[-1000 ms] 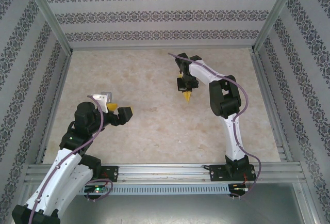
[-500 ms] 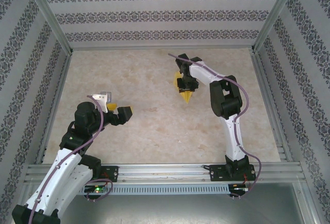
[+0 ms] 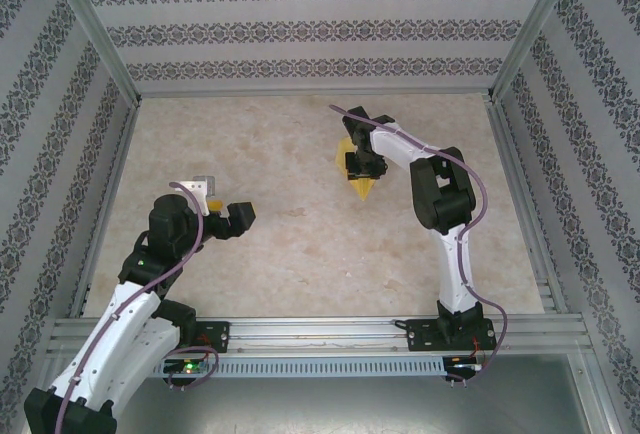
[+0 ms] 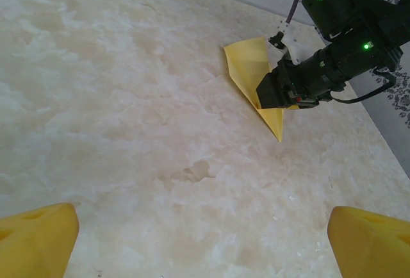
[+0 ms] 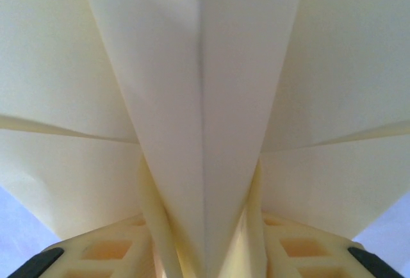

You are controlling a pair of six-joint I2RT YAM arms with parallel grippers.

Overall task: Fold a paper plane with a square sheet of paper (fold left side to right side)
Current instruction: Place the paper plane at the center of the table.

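Yellow paper plane (image 3: 361, 187) lying right of centre on the worktop (image 3: 250, 144).
It is showing as a narrow creased dart, long axis running far to near, nose pointing at the near edge. The right fingers (image 5: 102, 252) are standing slightly apart astride its centre fold; the left fingers (image 4: 38, 239) are spread wide, well away.

setting: a robotics lab test cell, not a home or shop. indicators: the table (image 3: 280, 244) has a marble-pattern top and is closed in by an aluminium frame (image 3: 95, 39) carrying patterned wall panels (image 3: 310, 29) at the back and both sides. the left arm (image 3: 120, 324) and right arm (image 3: 455, 254) are bolted to an aluminium rail (image 3: 320, 332) at the near edge. a slotted cable duct (image 3: 330, 366) runs below the rail. purple cables (image 3: 478, 194) are routed openly along the arms, and a green indicator light (image 3: 184, 363) is lit at the left base.
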